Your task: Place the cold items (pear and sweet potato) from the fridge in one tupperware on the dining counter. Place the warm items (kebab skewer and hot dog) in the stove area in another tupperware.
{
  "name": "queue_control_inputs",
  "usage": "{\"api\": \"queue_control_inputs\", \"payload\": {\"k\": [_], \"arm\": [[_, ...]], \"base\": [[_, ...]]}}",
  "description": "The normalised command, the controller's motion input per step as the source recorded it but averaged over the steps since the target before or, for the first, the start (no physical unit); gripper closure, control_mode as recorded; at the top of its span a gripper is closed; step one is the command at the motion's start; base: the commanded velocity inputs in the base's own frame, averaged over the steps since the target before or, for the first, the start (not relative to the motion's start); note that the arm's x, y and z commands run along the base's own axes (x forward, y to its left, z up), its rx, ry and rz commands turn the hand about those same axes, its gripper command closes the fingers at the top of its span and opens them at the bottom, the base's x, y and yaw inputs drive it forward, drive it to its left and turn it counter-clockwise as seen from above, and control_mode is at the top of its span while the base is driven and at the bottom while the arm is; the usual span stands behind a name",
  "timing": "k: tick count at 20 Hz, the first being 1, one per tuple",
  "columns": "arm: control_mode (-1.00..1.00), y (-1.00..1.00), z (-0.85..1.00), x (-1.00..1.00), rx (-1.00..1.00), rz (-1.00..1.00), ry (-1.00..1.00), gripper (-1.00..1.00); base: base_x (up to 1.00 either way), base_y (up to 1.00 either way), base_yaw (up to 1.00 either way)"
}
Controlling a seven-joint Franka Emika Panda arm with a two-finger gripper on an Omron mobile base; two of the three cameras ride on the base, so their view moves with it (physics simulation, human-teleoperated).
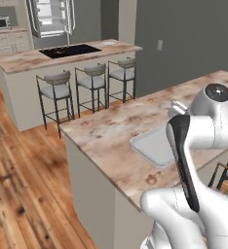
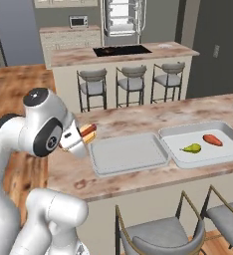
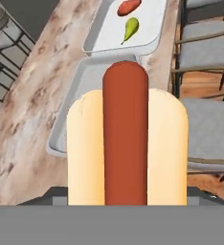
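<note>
Hot dog (image 3: 127, 139) sits between the jaws, which stand wide and are closed on its bun; in the hand view it takes up the near middle, with the red sausage running along the pale bun. In the right base view the hot dog (image 2: 87, 132) shows at the end of the gripper (image 2: 81, 138), held above the table (image 2: 138, 117) just beside the left edge of the nearer tupperware (image 2: 128, 152). This tupperware is a flat grey tray with nothing in it. Touching its right side, or very close to it, lies the second tupperware (image 2: 208, 144), and inside it rest the green pear (image 2: 191, 148) and the orange sweet potato (image 2: 212, 140), a little apart from each other. Grey chairs (image 2: 163, 234) stand at the near side of the table. Farther back there is a kitchen island (image 2: 123, 55) with a dark cooktop (image 2: 121, 50) and three stools (image 2: 131, 82) in front of it. Behind it stands the fridge (image 2: 122, 17) with its doors open.
</note>
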Motion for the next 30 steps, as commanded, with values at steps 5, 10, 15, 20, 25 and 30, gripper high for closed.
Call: {"api": "queue_control_inputs", "payload": {"k": [5,10,15,20,25,30], "arm": [[-1.0,-0.33,-0.67,0.85,0.31,0.05,0.17,1.0],[-1.0,-0.14,-0.52,0.57,0.2,0.0,0.21,1.0],[-1.0,0.0,-0.55,0.46,0.0,0.0,0.17,1.0],[-1.0,-0.06,-0.52,0.38,-0.01,0.0,0.14,1.0],[-1.0,-0.16,-0.51,0.43,-0.01,0.0,0.02,1.0],[-1.0,-0.22,-0.5,0.47,0.0,0.0,0.0,1.0]], "base": [[0.0,0.0,0.0],[0.0,0.0,0.0],[0.0,0.0,0.0],[0.0,0.0,0.0],[0.0,0.0,0.0],[0.0,0.0,0.0]]}}
